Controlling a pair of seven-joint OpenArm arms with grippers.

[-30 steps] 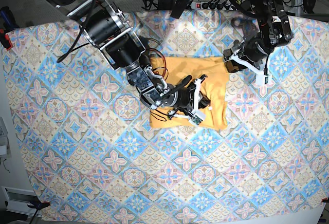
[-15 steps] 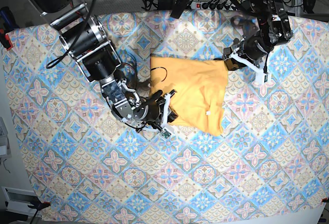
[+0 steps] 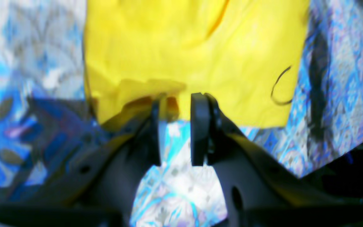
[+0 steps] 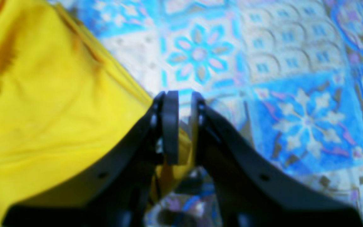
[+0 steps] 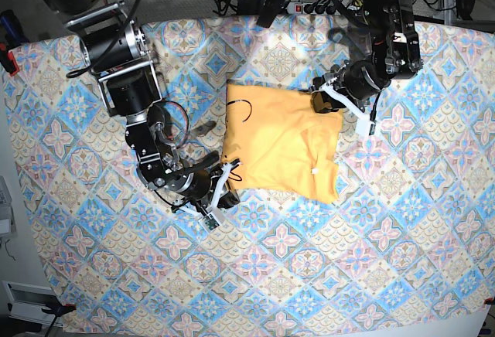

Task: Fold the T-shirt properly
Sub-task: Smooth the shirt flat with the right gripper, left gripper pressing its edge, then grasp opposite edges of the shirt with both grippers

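Note:
The pale yellow-orange T-shirt [image 5: 282,140] lies folded in the middle of the patterned tablecloth, with a thin black squiggle [image 5: 241,109] near its back left corner. My right gripper [image 5: 224,178] is at the shirt's front left corner. In the right wrist view its jaws [image 4: 184,94] are nearly closed, with yellow cloth [image 4: 58,110] beneath them. My left gripper [image 5: 321,99] is at the back right corner. In the left wrist view it [image 3: 175,97] holds a raised fold of the shirt's edge [image 3: 169,107] between its tips, and the squiggle [image 3: 280,85] shows to the right.
The blue-and-pink tablecloth [image 5: 348,260] covers the whole table. A power strip with cables [image 5: 317,5] runs along the back edge. A red clamp [image 5: 8,59] sits at the left edge. A small white tag [image 5: 315,171] shows on the shirt.
My right gripper has moved left and toward the front, from over the shirt's middle to its front left corner. The left gripper shifted slightly left with its corner.

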